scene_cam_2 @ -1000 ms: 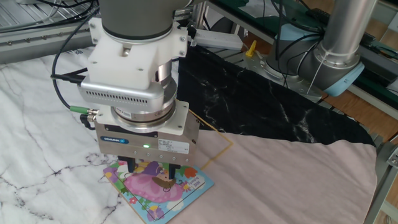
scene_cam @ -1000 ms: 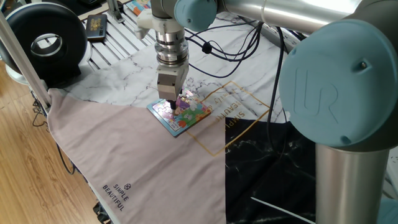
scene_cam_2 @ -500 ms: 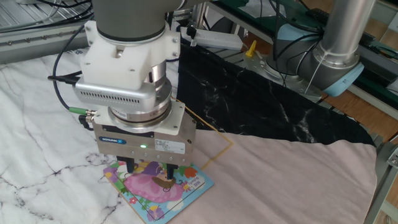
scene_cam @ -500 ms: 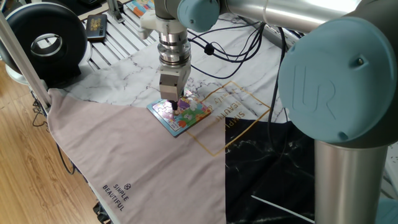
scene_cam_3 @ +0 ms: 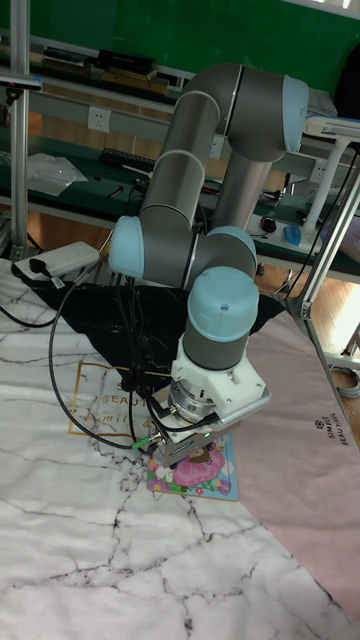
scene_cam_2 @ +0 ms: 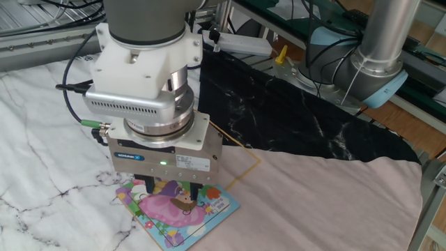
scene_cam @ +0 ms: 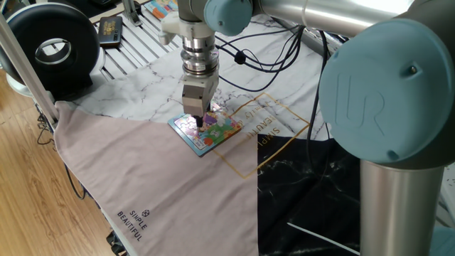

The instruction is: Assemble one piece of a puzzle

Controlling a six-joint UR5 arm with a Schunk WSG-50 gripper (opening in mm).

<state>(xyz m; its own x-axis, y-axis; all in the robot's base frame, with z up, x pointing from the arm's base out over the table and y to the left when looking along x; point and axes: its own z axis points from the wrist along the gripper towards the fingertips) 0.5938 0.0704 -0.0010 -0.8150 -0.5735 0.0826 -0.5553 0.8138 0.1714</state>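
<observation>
The puzzle (scene_cam: 215, 132) is a small square board with a blue rim and a pink and green cartoon picture, lying on the marbled cloth by the edge of the pinkish-grey cloth. It also shows in the other fixed view (scene_cam_2: 182, 217) and in the tall view (scene_cam_3: 203, 470). My gripper (scene_cam: 200, 121) points straight down over the board's upper-left part, its tips just above or touching the picture. From the other side the gripper (scene_cam_2: 173, 189) has its two fingers (scene_cam_2: 152, 186) standing apart, with pink picture showing between them. The piece cannot be made out anywhere.
A black round device (scene_cam: 50, 46) and a small dark handset (scene_cam: 110, 30) lie at the back left. Another colourful board (scene_cam: 160, 7) sits at the top edge. Black cables (scene_cam: 263, 57) trail behind the arm. Black cloth (scene_cam: 313, 185) covers the right side.
The gripper shifted slightly sideways over the board between one second and half a second ago. Since then it has barely moved, and its fingers keep the same spacing.
</observation>
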